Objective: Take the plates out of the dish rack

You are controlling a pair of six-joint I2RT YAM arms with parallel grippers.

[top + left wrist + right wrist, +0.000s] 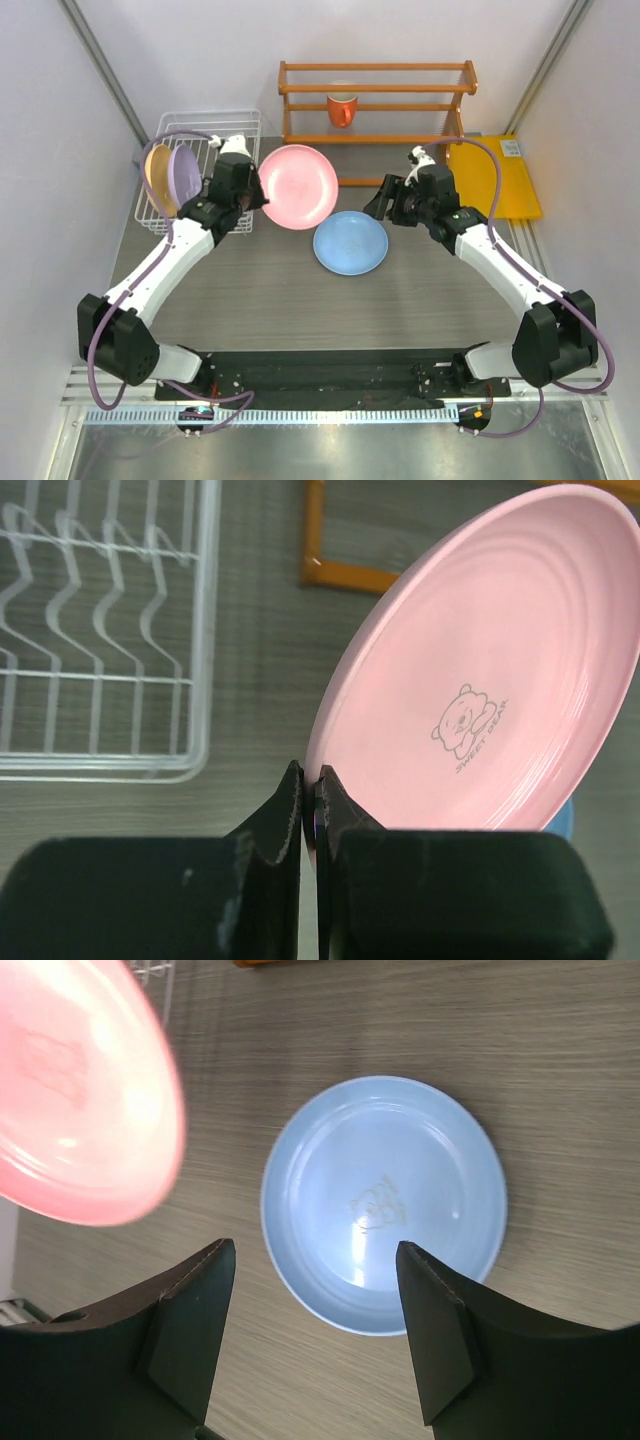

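A grey wood-grain table (260, 290) sits between plain white walls.

The left gripper (310, 792) has its dark jaws pinched together on the thin rim of the pink plate (480, 680). It holds the plate tilted, just to the right of the dish rack (100, 769). The plate is smooth and glossy, with faint concentric rings. Only the left wrist view shows a small bear drawing and the lettering "SWEET BEAR" on it.

The rack is made of thin white wire with bent upright dividers. From overhead, the lilac plate (186, 172) and the orange-yellow plate (156, 170) stand on edge side by side at its left end. The left wrist view shows only empty slots.

The right gripper (315, 1252) is spread wide and holds nothing. It hangs above the light blue plate (385, 1205), which lies flat on the table near its middle. A faint print in the plate's centre shows only from this wrist. In the overhead view the pink plate's lower edge just overlaps the blue plate's rim.

At the back stands an orange wooden shelf (400, 88) with an orange mug (341, 108) inside. A flat yellow board (495, 180) lies to its right.
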